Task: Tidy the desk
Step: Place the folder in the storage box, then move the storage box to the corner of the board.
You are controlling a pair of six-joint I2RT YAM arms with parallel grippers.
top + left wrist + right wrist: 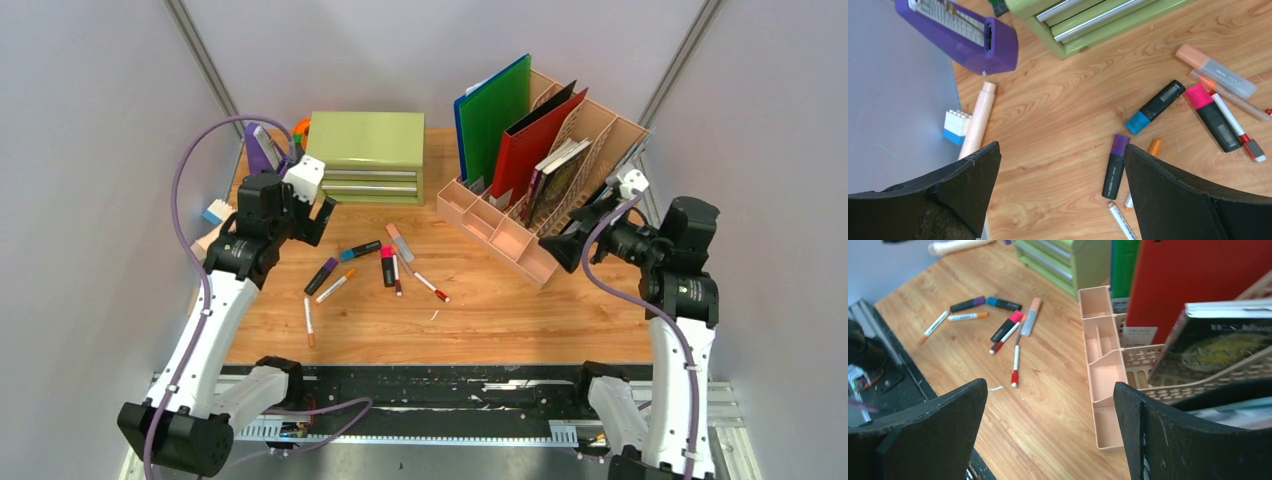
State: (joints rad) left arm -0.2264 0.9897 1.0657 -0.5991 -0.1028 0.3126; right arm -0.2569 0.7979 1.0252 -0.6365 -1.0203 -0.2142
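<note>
The left gripper [1060,192] and right gripper [1050,432] hung wide open, empty, above the desk [500,315]. Left of its centre, at nine o'clock, lay markers [387,268]: probably light, stiff, slick; best pinched mid-barrel.

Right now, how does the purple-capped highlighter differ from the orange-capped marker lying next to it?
The purple-capped highlighter has a black body, while the orange-capped marker has a white one. The highlighter is clearly thicker and the marker slimmer. Their caps differ too, purple against orange. Both lie flat on the desk, capped, side by side and roughly parallel.
</note>
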